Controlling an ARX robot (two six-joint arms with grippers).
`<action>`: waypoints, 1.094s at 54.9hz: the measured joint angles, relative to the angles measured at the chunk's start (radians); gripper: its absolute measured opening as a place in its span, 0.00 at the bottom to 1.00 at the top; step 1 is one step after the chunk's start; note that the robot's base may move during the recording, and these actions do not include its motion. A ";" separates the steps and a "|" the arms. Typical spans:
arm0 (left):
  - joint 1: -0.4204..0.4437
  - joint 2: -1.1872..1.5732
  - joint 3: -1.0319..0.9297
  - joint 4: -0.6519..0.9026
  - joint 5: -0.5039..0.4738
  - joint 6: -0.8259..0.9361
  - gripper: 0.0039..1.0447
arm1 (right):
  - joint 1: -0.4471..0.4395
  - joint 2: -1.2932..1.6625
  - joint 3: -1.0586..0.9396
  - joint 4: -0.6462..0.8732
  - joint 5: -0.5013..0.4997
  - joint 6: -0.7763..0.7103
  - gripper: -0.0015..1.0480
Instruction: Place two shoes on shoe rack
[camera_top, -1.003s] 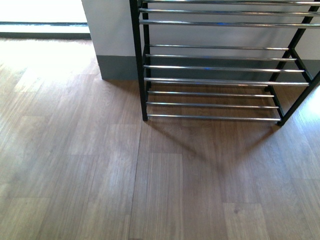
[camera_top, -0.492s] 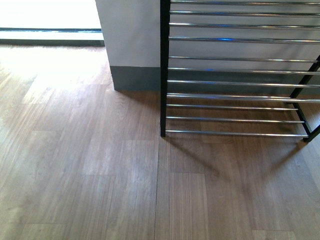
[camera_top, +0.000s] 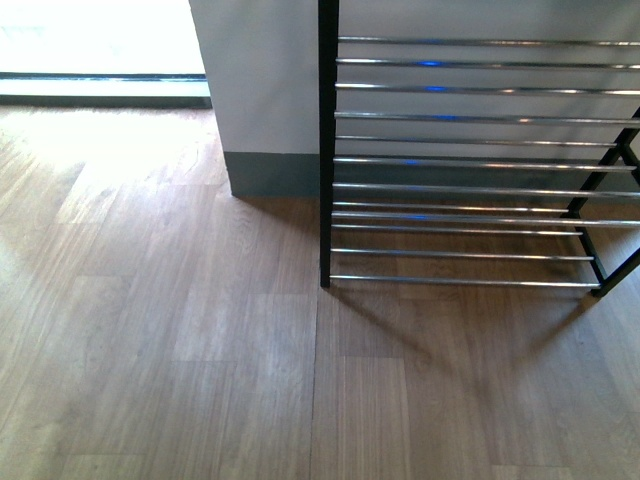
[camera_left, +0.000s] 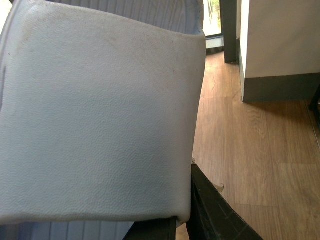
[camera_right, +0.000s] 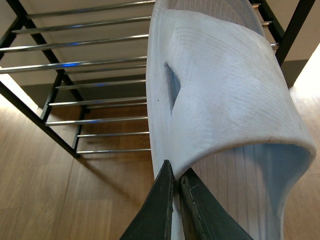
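we carry one pale slide (camera_left: 100, 115) in the left gripper (camera_left: 182, 220), another pale slide (camera_right: 225, 100) pinched in the right gripper (camera_right: 176, 200); the shoe rack (camera_top: 470, 170) at our one o'clock holds nothing yet.

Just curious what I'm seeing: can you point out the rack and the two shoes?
rack (camera_top: 328, 150): front view, its black side post.
left shoe (camera_left: 100, 115): left wrist view, its pale strap.
right shoe (camera_right: 225, 95): right wrist view, its pale strap.

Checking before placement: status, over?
Left tool shut on left slide. Right tool shut on right slide. Shoe rack ahead, visible shelves bare, floor path open.
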 joint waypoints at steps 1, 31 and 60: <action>0.000 0.000 0.000 0.000 0.000 0.000 0.02 | 0.000 0.000 0.000 0.000 0.000 0.000 0.02; 0.000 0.000 0.000 0.000 -0.001 0.000 0.02 | 0.000 0.000 0.000 -0.001 0.000 0.000 0.02; 0.000 0.000 0.000 0.000 0.000 0.000 0.02 | 0.348 0.047 0.328 -0.092 0.044 0.163 0.02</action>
